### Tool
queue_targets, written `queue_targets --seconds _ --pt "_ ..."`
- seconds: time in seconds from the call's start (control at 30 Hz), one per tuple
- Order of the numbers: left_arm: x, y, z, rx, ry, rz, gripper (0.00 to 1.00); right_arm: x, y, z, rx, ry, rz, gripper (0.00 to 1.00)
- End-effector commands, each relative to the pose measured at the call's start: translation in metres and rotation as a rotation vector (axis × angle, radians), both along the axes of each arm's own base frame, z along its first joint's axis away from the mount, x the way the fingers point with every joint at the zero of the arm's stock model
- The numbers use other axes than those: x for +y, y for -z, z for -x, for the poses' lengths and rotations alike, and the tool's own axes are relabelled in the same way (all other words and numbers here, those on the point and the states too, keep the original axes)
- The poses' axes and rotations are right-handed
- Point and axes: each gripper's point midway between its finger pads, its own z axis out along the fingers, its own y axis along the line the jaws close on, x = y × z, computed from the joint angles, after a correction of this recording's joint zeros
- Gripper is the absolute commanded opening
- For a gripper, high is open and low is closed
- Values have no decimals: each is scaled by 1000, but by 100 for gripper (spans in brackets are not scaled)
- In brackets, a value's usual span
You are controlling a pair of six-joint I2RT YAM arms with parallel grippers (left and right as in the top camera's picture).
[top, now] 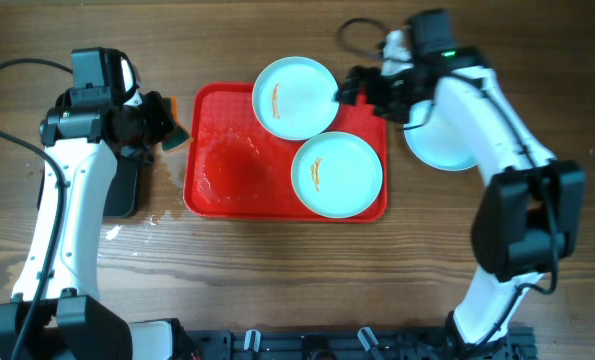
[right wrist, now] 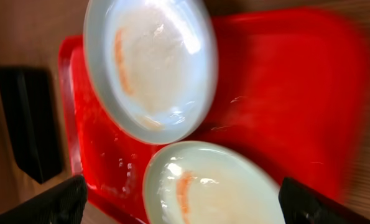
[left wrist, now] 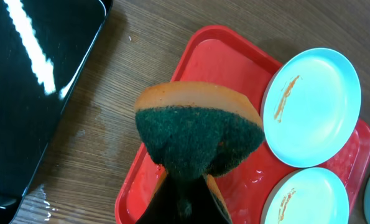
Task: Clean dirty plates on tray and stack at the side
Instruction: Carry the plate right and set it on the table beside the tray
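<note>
The red tray [top: 217,165] holds two pale blue plates with orange smears: a far one [top: 295,97] that overhangs the far rim, and a near one [top: 337,173]. A third plate [top: 442,145] lies on the table right of the tray, partly under my right arm. My left gripper [top: 167,128] is shut on an orange sponge with a green scouring face [left wrist: 197,130], held just left of the tray. My right gripper [top: 352,90] is wide open and empty, above the tray by the far plate's right edge. In the right wrist view its fingers straddle the near plate [right wrist: 216,186].
A glossy black tray [top: 122,190] lies at the left under my left arm; it also shows in the left wrist view [left wrist: 29,93]. Water drops [top: 152,218] are on the wood by the red tray's front left corner. The tray's left half is wet.
</note>
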Motion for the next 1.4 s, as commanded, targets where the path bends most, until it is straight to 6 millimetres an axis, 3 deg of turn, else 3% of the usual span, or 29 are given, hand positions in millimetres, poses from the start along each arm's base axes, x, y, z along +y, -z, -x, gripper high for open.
queue_targets --seconds 0.0,0.13,0.33,0.43,0.53,0.63,0.8,1.1,1.37 --pt "-3 3 1 2 27 -1 4 -2 10 -25 -130 176 274 97" --pt "-3 3 1 2 27 -1 4 8 34 -44 -162 252 301 96" --pt "-3 3 1 2 27 -1 4 10 92 -50 -120 203 341 54" --pt "-3 3 1 2 27 -1 4 13 105 -50 -105 196 332 53" --pt "-3 3 1 2 27 -1 4 13 105 -51 -106 194 329 43" --pt "-3 3 1 2 27 -1 4 15 105 -50 -99 195 318 27" --pt "-3 3 1 2 27 -1 4 39 91 -54 -102 144 199 4" --pt "-3 3 1 2 27 0 4 94 52 -47 -56 34 -88 4" --pt "-3 3 1 3 27 -1 4 129 75 11 66 -16 58 4"
